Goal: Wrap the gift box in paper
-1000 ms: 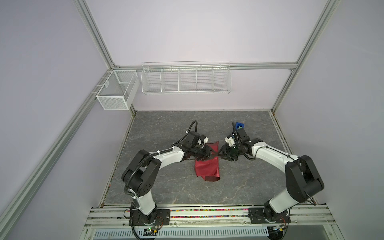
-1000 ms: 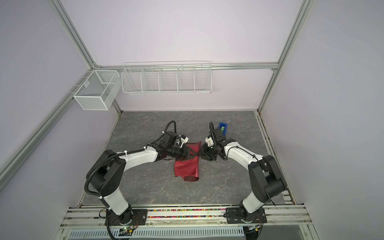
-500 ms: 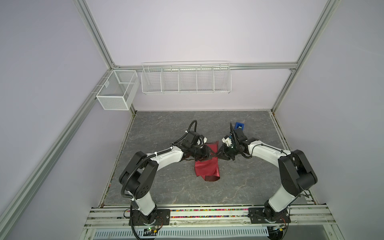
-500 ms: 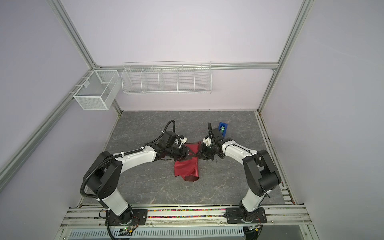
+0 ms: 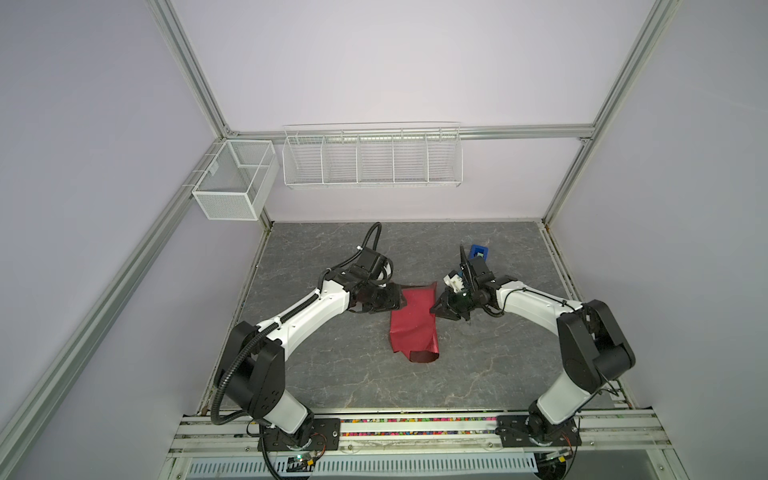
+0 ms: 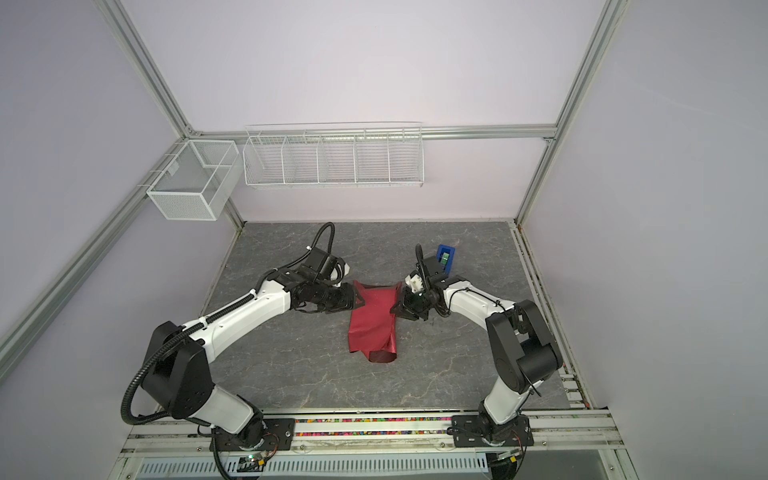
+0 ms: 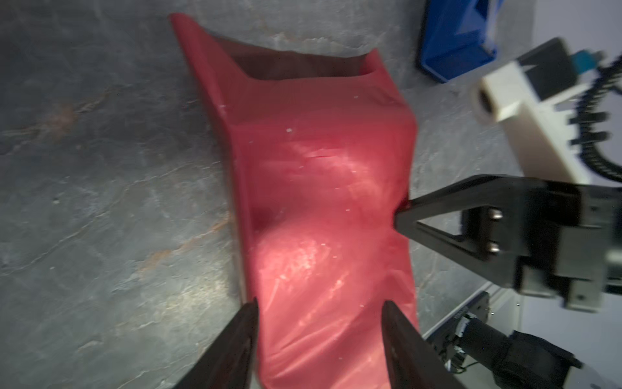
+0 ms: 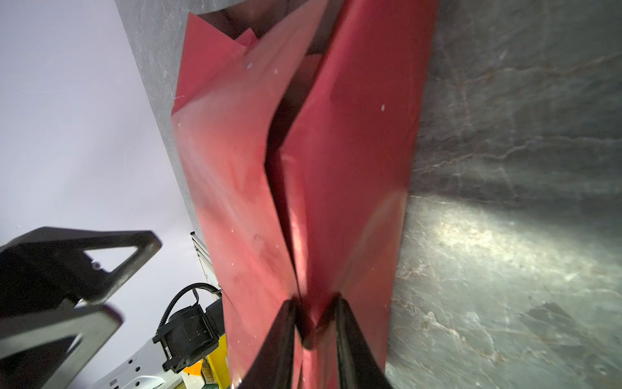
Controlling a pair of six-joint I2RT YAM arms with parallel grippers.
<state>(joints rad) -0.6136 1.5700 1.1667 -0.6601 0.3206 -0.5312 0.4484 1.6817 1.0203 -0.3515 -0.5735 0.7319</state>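
The right end effector (image 5: 433, 309) pinches the paper (image 5: 413, 330) at its 3 o'clock edge, likely keeping the fold closed, while the left end effector (image 5: 400, 301) stands spread at 9 o'clock.

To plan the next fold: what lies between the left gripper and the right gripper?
The paper, folded into a tube, as both top views show. The right gripper pinches its edge; the left gripper stands open beside it.
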